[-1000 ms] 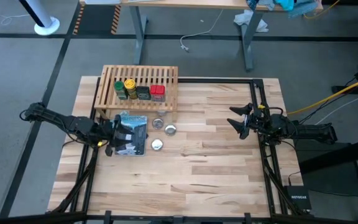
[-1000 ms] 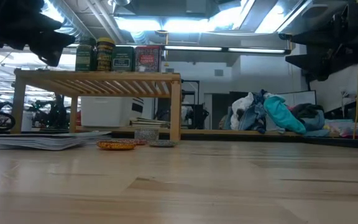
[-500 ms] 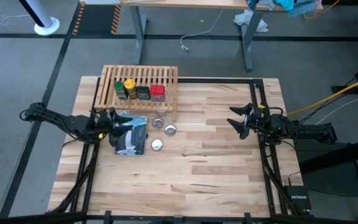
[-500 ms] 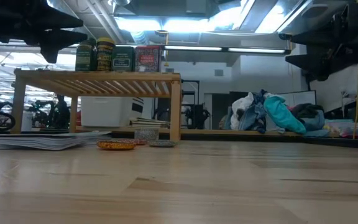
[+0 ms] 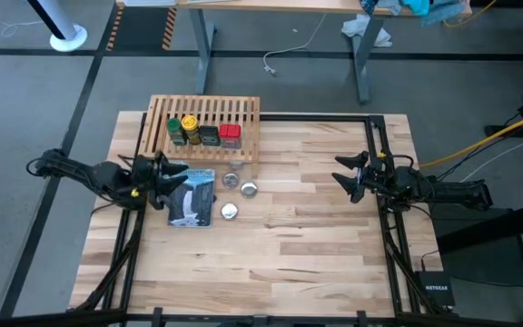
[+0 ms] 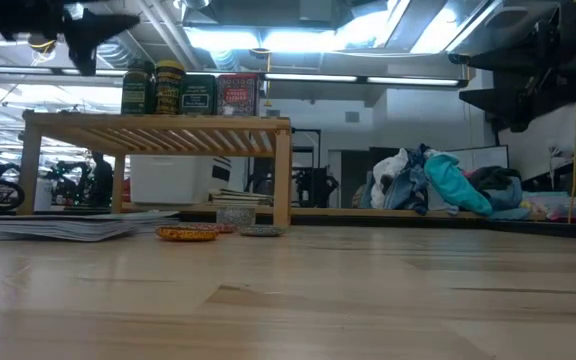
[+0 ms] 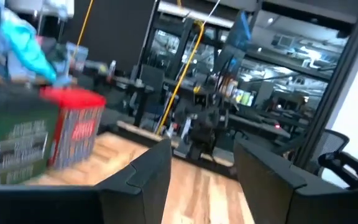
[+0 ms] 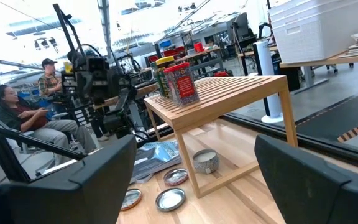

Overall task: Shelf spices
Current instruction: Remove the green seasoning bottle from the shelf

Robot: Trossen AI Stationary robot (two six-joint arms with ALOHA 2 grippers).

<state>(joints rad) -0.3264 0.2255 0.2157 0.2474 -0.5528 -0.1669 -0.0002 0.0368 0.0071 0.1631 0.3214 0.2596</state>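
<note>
On top of the shelf [image 5: 248,111], upper left of the high view, all four spices in one tight row: green-capped jar [image 5: 175,133], yellow-capped jar [image 5: 190,126], black tin [image 5: 209,135], red tin [image 5: 230,135], each touching or just beside the next. Nothing of the task left down on the desk [image 5: 316,245]; by the look of it, shelving done or very nearly so.

Left pincer [image 5: 178,178] at left of centre in the high view, raised over the blue-and-white packet [image 5: 195,202], just in front of the shelf's near edge. Fingers parted, bare desk showing between them in the left wrist view, nothing pinched. Right pincer [image 5: 345,177] at right of centre, well apart from the shelf, spread wide and empty, waiting.

Handling, as a judgement:
- Probably light and rigid, all four; no give under a squeeze, so only modest pressure called for.
- Jars: round and likely smooth-walled, prone to twist or slip. Best taken at mid-body, below the cap, not by the cap itself.
- Tins: flat faces, steadier to hold. Best taken across two opposite flat sides, square on, clear of the corners.
- Packed closely, so little room for a finger between neighbours. Easier from above or from the row's ends, red tin or green-capped jar first.
- Slatted top: small bases liable to rock on the gaps. Set down flat across the bars, and release only once upright.

Four silvery round tins [image 5: 250,189] on the desk beside the packet; not part of the job.
</note>
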